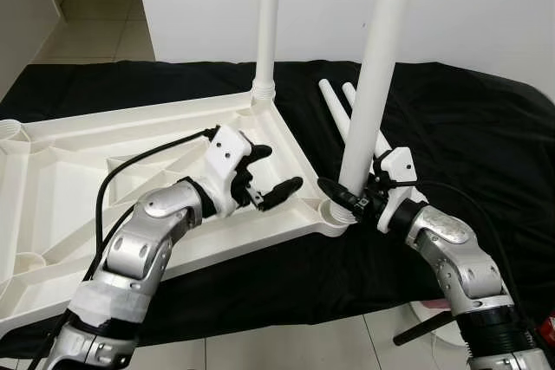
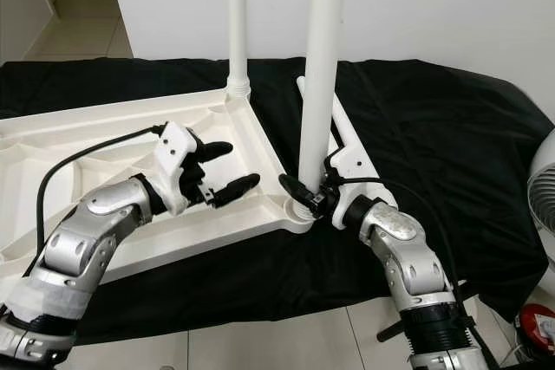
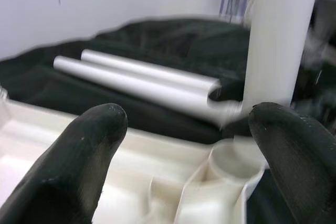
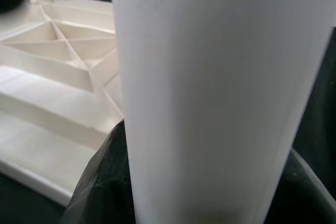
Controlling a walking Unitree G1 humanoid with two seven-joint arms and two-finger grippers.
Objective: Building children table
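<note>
Corner's tight: the right gripper is clamped round the near leg at its socket, two spare legs lying just behind. Left gripper hovers spread above the tabletop, probably nothing blocking.

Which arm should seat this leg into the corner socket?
Right. The right gripper is shut on the upright leg just above the corner socket; the left gripper hovers open over the tabletop, holding nothing.

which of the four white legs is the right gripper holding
The upright leg at the tabletop's near corner socket; the right gripper clamps its base. The other upright leg stands ungripped at the far corner, and two legs lie on the black cloth.
</note>
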